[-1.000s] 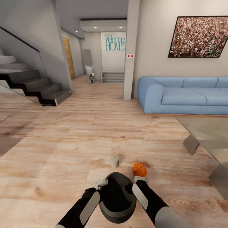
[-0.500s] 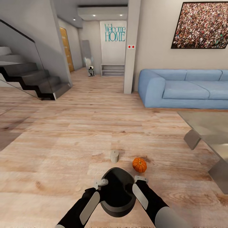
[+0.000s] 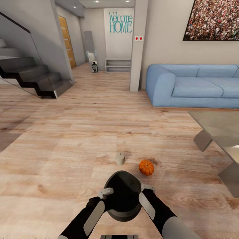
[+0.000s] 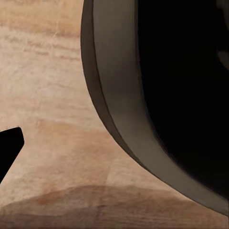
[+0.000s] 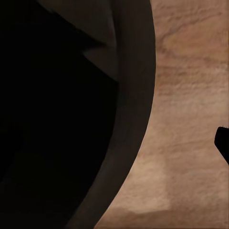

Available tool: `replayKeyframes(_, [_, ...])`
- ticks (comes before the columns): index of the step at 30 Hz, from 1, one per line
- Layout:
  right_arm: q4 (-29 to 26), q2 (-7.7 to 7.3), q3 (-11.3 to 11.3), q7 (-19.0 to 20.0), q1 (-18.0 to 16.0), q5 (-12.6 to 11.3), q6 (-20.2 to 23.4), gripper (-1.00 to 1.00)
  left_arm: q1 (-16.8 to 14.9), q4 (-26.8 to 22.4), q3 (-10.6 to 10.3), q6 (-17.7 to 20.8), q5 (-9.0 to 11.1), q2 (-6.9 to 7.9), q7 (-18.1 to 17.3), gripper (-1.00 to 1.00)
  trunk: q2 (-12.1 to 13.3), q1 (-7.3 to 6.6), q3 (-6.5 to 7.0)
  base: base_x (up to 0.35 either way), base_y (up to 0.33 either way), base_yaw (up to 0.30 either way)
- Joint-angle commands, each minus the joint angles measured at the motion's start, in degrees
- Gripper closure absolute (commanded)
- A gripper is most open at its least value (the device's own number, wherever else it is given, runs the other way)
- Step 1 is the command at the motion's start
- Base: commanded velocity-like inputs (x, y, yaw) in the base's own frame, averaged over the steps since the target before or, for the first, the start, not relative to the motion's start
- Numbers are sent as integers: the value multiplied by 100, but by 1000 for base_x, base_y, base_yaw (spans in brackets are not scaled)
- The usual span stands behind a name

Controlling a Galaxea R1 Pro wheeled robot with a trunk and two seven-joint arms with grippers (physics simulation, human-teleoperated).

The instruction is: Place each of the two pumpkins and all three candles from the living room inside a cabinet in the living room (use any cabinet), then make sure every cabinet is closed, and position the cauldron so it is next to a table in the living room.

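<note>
Leaning forward, my view has dipped; cauldron (image 3: 122, 196) sits between both grippers, whose closure I cannot tell. Candle (image 3: 119, 158) and pumpkin (image 3: 146, 167) lie just ahead; pushing on could knock them.

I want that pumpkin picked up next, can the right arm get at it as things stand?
Probably not yet: the right gripper sits against the cauldron, as does the left gripper. The pumpkin itself lies unobstructed on the floor just ahead.

I am seeing even, bright rendered light; ceiling spots (image 3: 73, 6) are glowing at upper left. The cauldron (image 3: 123, 194) interior is reading black in my wrist views, slightly soft.
</note>
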Motion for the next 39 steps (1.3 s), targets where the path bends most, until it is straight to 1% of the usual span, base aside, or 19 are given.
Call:
replayKeyframes(1, [0,0,0,0,0,0,0,-100,0,0,0,0,0,0,0,-100,-2,2,-23,0,0,0])
replayKeyframes(4, [0,0,0,0,0,0,0,-100,0,1,0,-3,0,0,0,-100,-6,10,-89,0,0,0])
replayKeyframes(7, [0,0,0,0,0,0,0,-100,0,1,0,-10,0,0,0,-100,-6,10,-89,0,0,0])
replayKeyframes(13, [0,0,0,0,0,0,0,-100,-1,-1,-8,-198,5,-7,-75,-100,-6,10,-89,0,0,0])
replayKeyframes(19, [0,0,0,0,0,0,0,-100,0,0,-7,-222,-8,-1,-151,-100,-6,10,-89,128,0,0])
replayKeyframes(26, [0,0,0,0,0,0,-2,-100,-1,-1,-2,-228,-1,4,-158,-100,-6,10,-89,26,0,0])
replayKeyframes(35, [16,0,0,0,0,-8,-178,-100,0,1,0,-229,-9,0,-158,-100,-18,33,-289,1,0,0])
replayKeyframes(39, [15,0,4,0,0,-8,-183,-100,0,0,0,-229,-9,0,-158,-100,-18,33,-289,0,0,0])
